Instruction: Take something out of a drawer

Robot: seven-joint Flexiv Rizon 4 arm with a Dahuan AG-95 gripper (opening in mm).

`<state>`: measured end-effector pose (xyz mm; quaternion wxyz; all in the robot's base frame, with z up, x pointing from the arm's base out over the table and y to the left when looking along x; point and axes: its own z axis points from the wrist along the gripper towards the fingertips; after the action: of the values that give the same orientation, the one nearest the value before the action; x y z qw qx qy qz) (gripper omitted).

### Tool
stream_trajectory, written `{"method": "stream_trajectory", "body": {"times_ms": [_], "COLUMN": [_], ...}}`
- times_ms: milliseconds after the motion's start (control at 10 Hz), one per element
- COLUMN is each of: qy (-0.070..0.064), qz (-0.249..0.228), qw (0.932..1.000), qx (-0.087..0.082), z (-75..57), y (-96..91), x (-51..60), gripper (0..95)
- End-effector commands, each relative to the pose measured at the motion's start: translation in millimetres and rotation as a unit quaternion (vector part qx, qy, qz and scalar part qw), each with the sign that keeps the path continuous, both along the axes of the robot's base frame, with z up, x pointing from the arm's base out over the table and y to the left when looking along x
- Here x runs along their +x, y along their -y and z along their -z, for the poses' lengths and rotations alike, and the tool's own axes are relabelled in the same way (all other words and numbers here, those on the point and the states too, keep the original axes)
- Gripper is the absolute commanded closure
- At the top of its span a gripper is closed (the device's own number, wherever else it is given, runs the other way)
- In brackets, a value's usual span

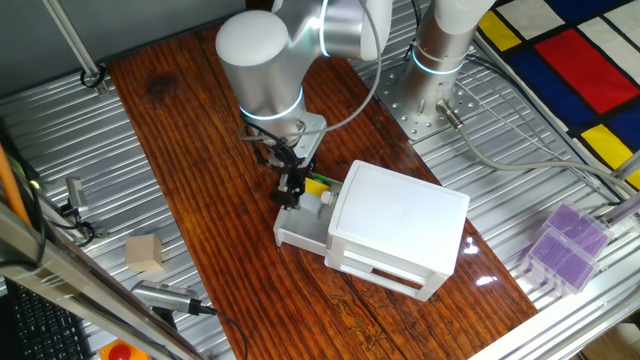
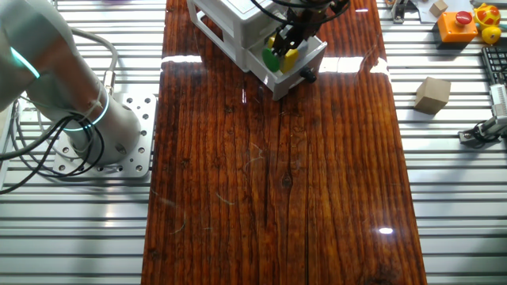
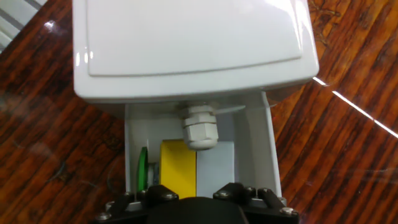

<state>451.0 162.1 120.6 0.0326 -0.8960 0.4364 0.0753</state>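
The white one-drawer box [image 1: 400, 215] stands on the wooden table. Its drawer [image 1: 298, 232] is pulled out toward the arm and also shows in the other fixed view [image 2: 299, 62] and the hand view [image 3: 255, 155]. Inside lie a yellow block [image 3: 178, 167], a green piece [image 3: 143, 169] on its left and a white threaded plastic fitting [image 3: 200, 127]. The yellow block also shows in both fixed views [image 1: 320, 182] [image 2: 290, 54]. My gripper [image 1: 291, 192] reaches down into the open drawer at the block [image 2: 285, 41]. Only its black body [image 3: 199, 210] shows in the hand view; the fingertips are hidden.
The reddish slot [image 1: 385, 270] in the box's side is an open gap. A tan wooden cube [image 1: 144, 253] [image 2: 432, 95] lies off the board. A purple box [image 1: 566, 245] sits at the right. Tools [image 1: 170, 298] lie near the front left, and orange and yellow toys [image 2: 461, 22] lie at one corner.
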Motion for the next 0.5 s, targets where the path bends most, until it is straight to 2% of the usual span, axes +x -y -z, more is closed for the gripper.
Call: {"method": "stream_trajectory", "body": {"times_ms": [100, 500], "qy": [-0.007, -0.012], "qz": [-0.002, -0.002], "qw": [1.0, 0.9999], "qx": [0.002, 0.001], "z": [-4.6, -11.7], "y": [3.4, 4.1], "x": [-1.3, -3.0], "gripper": [95.0, 95.0]}}
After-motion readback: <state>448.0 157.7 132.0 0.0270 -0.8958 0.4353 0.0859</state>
